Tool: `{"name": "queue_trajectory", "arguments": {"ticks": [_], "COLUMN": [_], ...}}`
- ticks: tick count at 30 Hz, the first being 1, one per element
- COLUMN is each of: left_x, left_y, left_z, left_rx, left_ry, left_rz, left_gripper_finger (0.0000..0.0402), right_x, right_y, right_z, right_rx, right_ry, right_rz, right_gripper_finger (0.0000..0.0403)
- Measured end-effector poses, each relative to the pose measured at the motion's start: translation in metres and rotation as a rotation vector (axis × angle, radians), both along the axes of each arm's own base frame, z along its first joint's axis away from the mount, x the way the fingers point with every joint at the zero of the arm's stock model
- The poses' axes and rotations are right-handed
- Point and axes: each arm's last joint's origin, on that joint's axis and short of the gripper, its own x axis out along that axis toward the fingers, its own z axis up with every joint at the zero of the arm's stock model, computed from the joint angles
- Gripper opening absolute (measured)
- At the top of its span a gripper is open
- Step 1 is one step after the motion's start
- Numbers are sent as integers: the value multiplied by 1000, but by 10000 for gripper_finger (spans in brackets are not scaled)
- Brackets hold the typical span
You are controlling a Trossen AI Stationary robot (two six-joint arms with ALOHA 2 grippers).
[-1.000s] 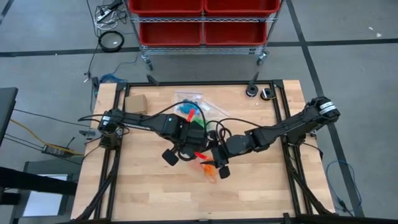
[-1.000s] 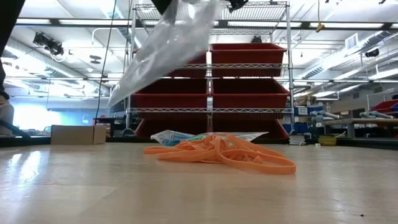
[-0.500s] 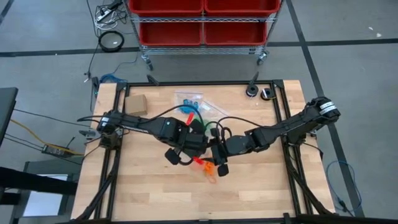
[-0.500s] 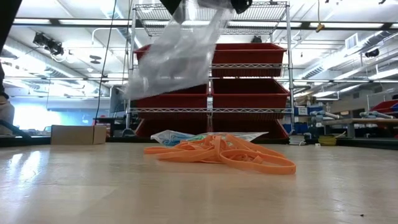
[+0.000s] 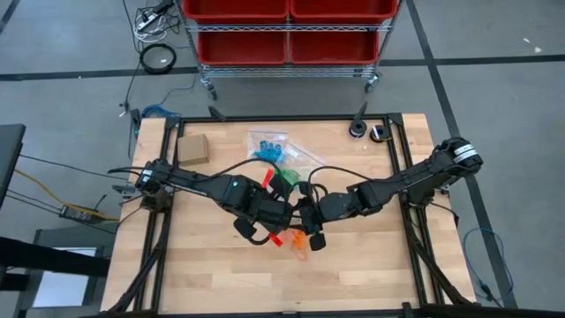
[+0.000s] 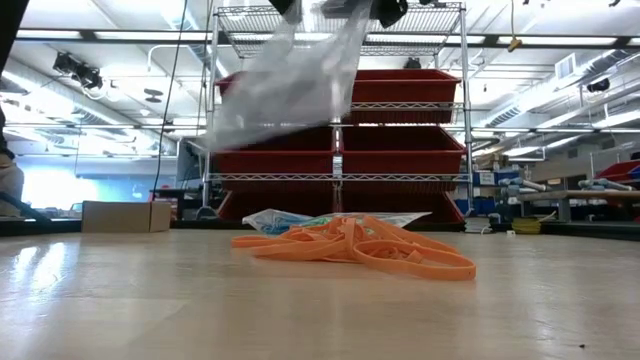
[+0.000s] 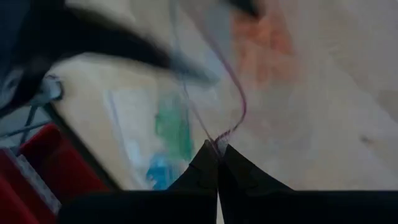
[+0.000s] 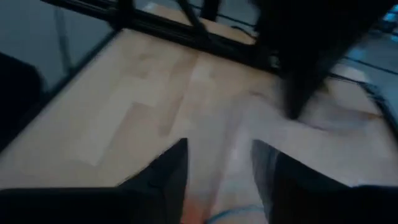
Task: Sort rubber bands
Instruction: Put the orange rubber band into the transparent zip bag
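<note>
A heap of orange rubber bands lies on the table, just under both grippers. Above it hangs a clear plastic zip bag. My left gripper is shut on the bag's top edge. My right gripper stands close beside it with its fingers apart, right at the bag's top. Farther back, two flat clear bags hold blue rubber bands and green rubber bands. My left gripper pinches the bag's zip edge between its two shut fingertips, coming steeply from above. The bag hangs below the fingers, clear of the table, slack and slanting out to one side. My right gripper is at the bag's top, but whether it touches the bag I cannot tell.
A small cardboard box sits at the table's far left. Two small dark round objects stand at the far right corner. A wire rack with red bins stands beyond the far edge. Bare wood spreads along the near side.
My left gripper has risen slightly, turning at the wrist, still shut on the bag. The bag's free lower end has swung upward, so the bag hangs shorter and flatter than before. The orange heap has not moved.
</note>
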Motion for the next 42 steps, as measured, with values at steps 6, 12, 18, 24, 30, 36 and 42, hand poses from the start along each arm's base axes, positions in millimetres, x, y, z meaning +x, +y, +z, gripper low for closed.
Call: {"name": "queue_trajectory", "arguments": {"ticks": [6, 12, 18, 24, 30, 36, 42], "left_x": [-2, -1, 0, 2, 5, 5, 8], "left_y": [4, 4, 4, 6, 8, 11, 14], "left_z": [-1, -1, -1, 0, 0, 0, 20], "left_rx": [-1, -56, -66, -75, -81, -84, -132], "left_ry": [36, 46, 30, 14, -5, -7, -102], "left_rz": [6, -5, -7, -3, 6, 18, 29], "left_gripper_finger": [3, 3, 3, 21, 77, 143, 196], "right_x": [-3, -4, -3, -3, -5, -8, -12], "right_y": [-1, -2, -3, -3, -1, 1, 1], "right_z": [-6, -7, -7, -7, -7, -11, -15], "right_rx": [-24, -47, -61, -126, -238, -346, -409], "right_ry": [66, 79, 72, 66, 66, 105, 153], "right_rz": [3, 14, 21, 36, 27, 52, 41], "right_gripper_finger": [71, 4, 25, 18, 1, 0, 0]}}
